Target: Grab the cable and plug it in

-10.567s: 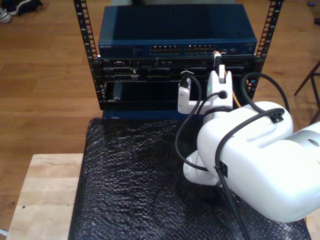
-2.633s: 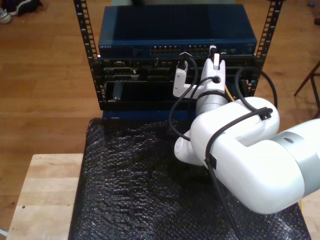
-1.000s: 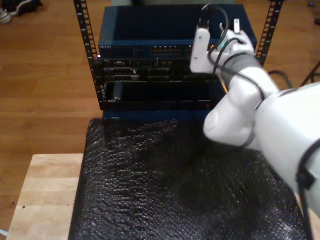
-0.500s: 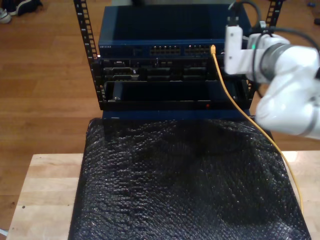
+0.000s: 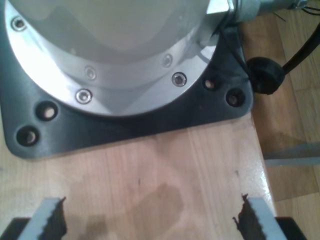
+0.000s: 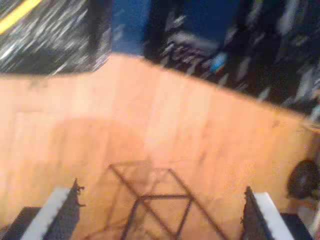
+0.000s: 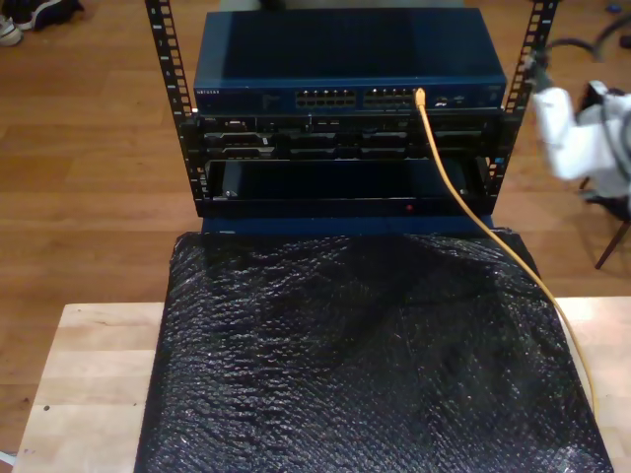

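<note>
A yellow-orange network cable [image 7: 463,197] is plugged into a port on the front of a blue network switch [image 7: 345,59], which sits at the top of a black equipment rack [image 7: 340,148]. From the port the cable drops across the rack's front, then runs over a black bubble-wrap sheet [image 7: 365,355] toward the exterior view's lower right, where it goes out of sight at the sheet's edge. The sheet covers most of a pale wooden surface [image 7: 89,384], leaving bare wood along the exterior view's left edge. The room above the sheet and in front of the rack is open. A blurred white arm [image 7: 582,138] sits at the exterior view's right edge, beside the rack's upright and partly out of frame; it is my right arm. My first end effector [image 5: 150,220] is open, its toothed fingers [image 5: 50,220] wide apart over bare wood, close to a round metal arm base on a black mounting plate [image 5: 125,125]. My second end effector [image 6: 160,215] is also open and holds nothing, above wooden floor; that view is motion-blurred. Small white lettering on the switch is too small to read.
</note>
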`<state>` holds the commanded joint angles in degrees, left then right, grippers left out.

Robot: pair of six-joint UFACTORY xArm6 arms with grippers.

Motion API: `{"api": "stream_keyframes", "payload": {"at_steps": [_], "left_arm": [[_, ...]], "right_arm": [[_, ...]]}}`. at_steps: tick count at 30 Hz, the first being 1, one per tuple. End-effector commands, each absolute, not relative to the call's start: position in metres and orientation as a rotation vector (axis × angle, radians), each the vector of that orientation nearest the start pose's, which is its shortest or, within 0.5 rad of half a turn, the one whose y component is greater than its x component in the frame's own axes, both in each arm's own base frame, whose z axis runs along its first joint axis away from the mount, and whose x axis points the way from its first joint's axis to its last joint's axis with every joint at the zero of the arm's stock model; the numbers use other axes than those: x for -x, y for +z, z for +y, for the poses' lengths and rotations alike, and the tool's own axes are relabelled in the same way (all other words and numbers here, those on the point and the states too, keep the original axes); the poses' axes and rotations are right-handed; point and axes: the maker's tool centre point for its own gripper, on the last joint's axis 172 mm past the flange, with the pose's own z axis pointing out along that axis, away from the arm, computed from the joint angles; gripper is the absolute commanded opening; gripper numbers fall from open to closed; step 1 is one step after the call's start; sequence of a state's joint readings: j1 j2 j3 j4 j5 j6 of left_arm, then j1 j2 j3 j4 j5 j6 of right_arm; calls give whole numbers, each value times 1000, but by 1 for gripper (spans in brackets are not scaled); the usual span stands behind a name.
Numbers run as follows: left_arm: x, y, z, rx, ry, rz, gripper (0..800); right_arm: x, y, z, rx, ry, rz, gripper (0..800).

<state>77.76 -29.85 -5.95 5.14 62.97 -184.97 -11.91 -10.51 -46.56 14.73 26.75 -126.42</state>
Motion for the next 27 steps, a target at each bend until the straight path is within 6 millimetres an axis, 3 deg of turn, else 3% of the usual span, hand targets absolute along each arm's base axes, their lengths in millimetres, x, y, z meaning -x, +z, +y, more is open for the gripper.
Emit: {"api": "stream_keyframes", "payload": {"at_steps": [8, 14, 27], "left_arm": [[-6, 34, 115, 2258, -408, 2726, 800], [-6, 35, 115, 2258, -406, 2725, 800], [-6, 35, 115, 2258, -406, 2725, 800]], "right_arm": [[-455, 224, -184, -1805, 359, 2147, 788], [-398, 218, -230, -1948, 323, 2146, 788], [-263, 200, -258, -2164, 323, 2183, 789]]}}
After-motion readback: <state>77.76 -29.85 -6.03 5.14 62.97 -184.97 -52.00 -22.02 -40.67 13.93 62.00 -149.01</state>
